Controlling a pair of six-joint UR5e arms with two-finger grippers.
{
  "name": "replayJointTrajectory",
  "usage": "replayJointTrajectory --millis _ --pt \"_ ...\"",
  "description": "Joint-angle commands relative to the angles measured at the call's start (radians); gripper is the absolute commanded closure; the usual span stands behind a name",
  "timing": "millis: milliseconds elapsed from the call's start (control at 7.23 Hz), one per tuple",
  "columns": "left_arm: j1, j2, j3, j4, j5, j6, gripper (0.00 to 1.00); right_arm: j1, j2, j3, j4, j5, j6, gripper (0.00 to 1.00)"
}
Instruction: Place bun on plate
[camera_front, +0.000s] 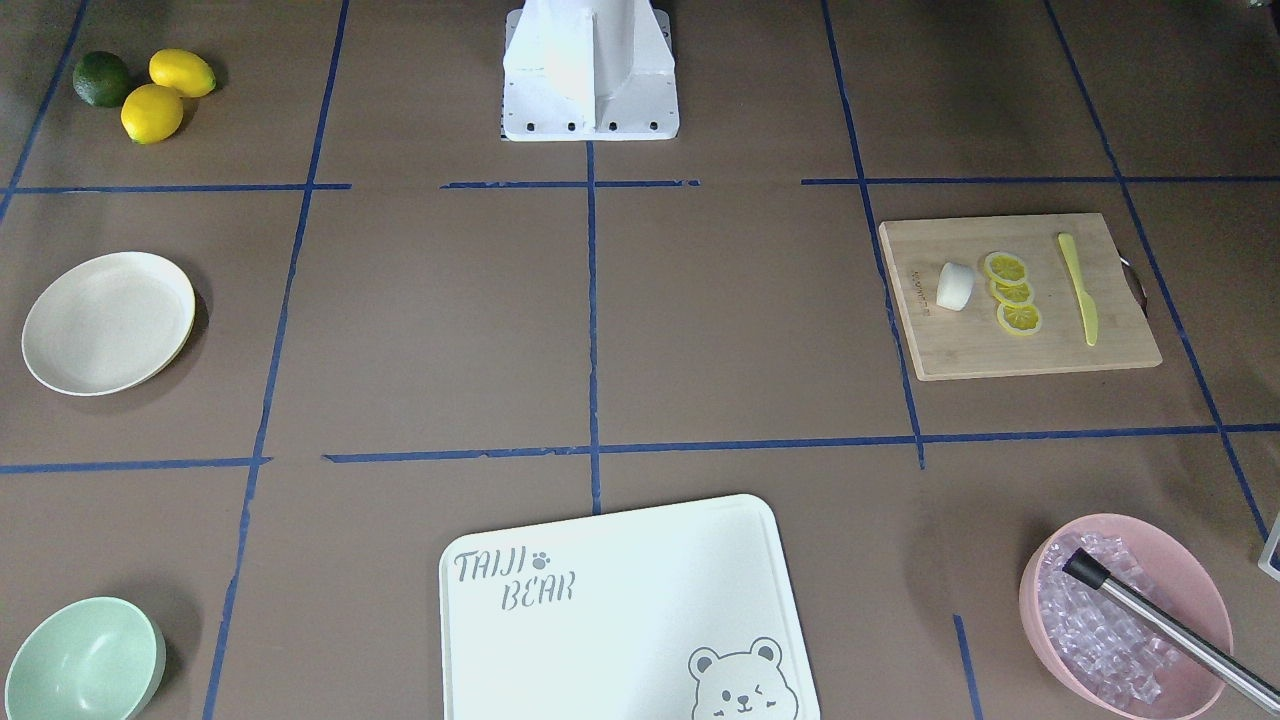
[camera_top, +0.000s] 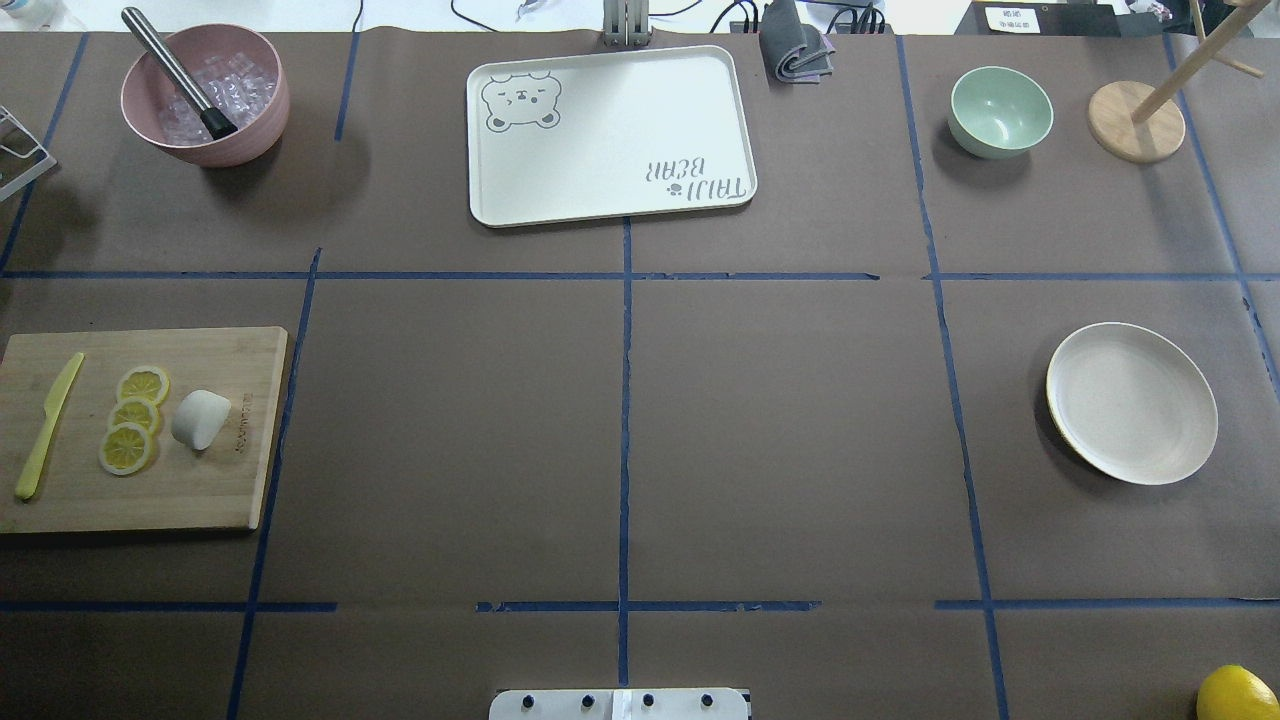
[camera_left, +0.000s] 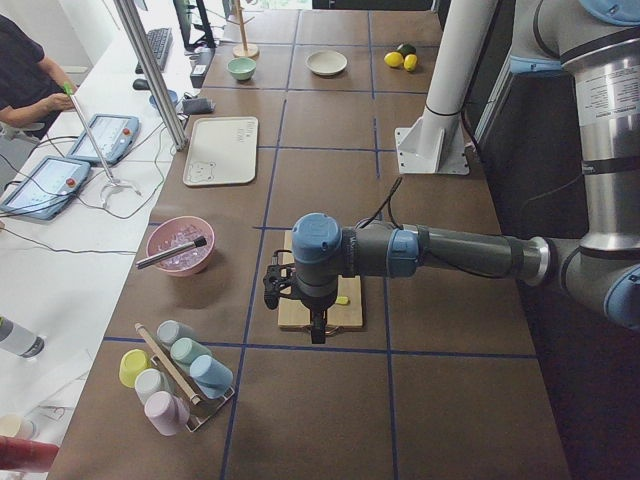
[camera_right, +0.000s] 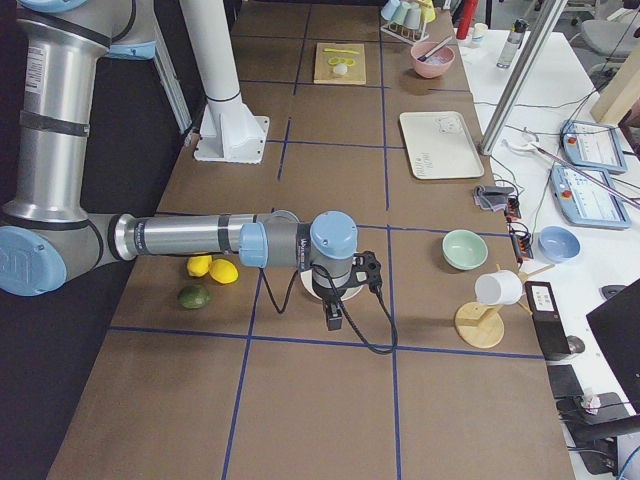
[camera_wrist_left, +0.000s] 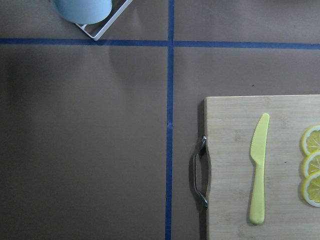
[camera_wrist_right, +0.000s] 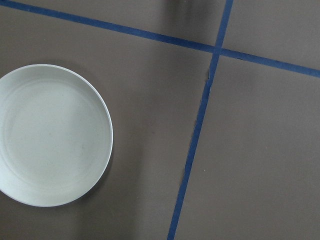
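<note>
While both arms reach out high over the table, the bun (camera_front: 955, 286) lies on its side on the wooden board (camera_front: 1020, 350) at the robot's left end. It sits just beside a row of three overlapping lemon slices (camera_front: 1012, 292); from where I stand I can't say whether it touches the nearest one. On the other side of the slices, a little apart from them, a yellow knife (camera_front: 1078, 290) lies along the row.

The plate (camera_top: 1131, 402) is at the robot's right end, well apart from the board, with the whole middle of the table between them.

Above the board hangs the left gripper (camera_left: 317, 332), pointing down. It shows only from the table's end, and I cannot tell whether its jaws are spread or pressed together. Its wrist camera looks down on the board's handle end, the knife and the edges of the slices.

Over by the plate, the right gripper (camera_right: 334, 318) also points down, partly hiding the plate from the side. I cannot tell how its jaws stand either. Its wrist camera has the plate at the left of its view, beside a crossing of blue tape lines.

Along the edge opposite the robot, a bear-printed tray (camera_front: 620, 600) sits in the middle, a pink bowl (camera_front: 1190, 570) of ice with a metal tool leaning in it on the board's side, and a green bowl (camera_front: 85, 660) on the plate's side. Two lemons (camera_front: 180, 72) and a lime (camera_front: 101, 78) cluster near the robot's base, on the plate's side.
</note>
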Motion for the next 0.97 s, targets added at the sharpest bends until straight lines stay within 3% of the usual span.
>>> replayJointTrajectory --millis 0,830 --pt "0.004 -0.001 -0.004 0.001 -0.007 0.000 0.00 -0.001 0.002 -0.002 0.001 0.002 0.001 0.00" --pt "0.024 -0.001 -0.021 -0.016 -0.007 0.003 0.00 -0.001 0.000 -0.004 0.007 0.002 0.002 0.00"
